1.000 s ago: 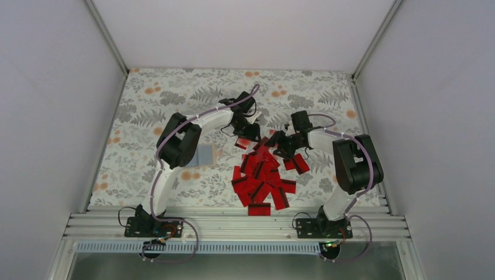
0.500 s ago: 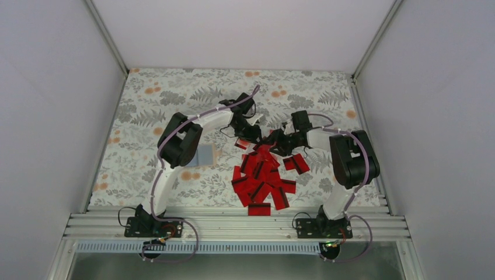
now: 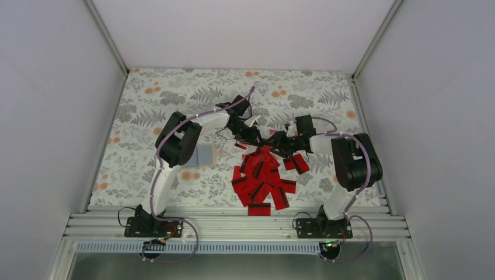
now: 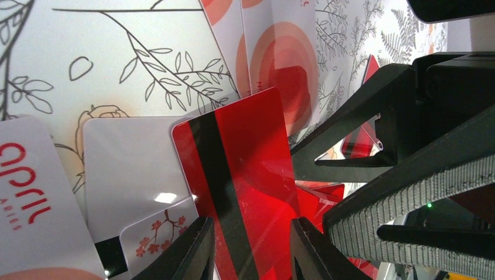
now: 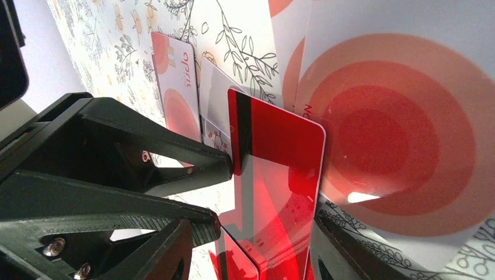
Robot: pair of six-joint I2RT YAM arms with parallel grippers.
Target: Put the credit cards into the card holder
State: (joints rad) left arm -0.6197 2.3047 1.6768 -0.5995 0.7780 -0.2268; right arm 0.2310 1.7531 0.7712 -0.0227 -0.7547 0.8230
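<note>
A red credit card (image 4: 245,169) with a black stripe stands between the fingers of my left gripper (image 4: 251,251), which is part open. My right gripper (image 5: 262,251) straddles the same card (image 5: 274,151) with open jaws. One right finger lies at the card's edge; the other stands apart. In the top view both grippers (image 3: 257,139) (image 3: 274,143) meet nose to nose above the far end of the pile of red credit cards (image 3: 262,178). The card holder (image 3: 204,154), a small flat greyish rectangle, lies on the cloth left of the pile, beside the left arm.
Pale cards lie under the grippers, one with a red blot (image 5: 403,134) and one plain white (image 4: 134,169). Two red cards (image 3: 296,163) lie just right of the pile. The flowered cloth (image 3: 152,99) covers the table, with walls on three sides.
The right gripper has hardly moved, but its jaws have narrowed around the card. The left gripper has shifted a little toward the front.
</note>
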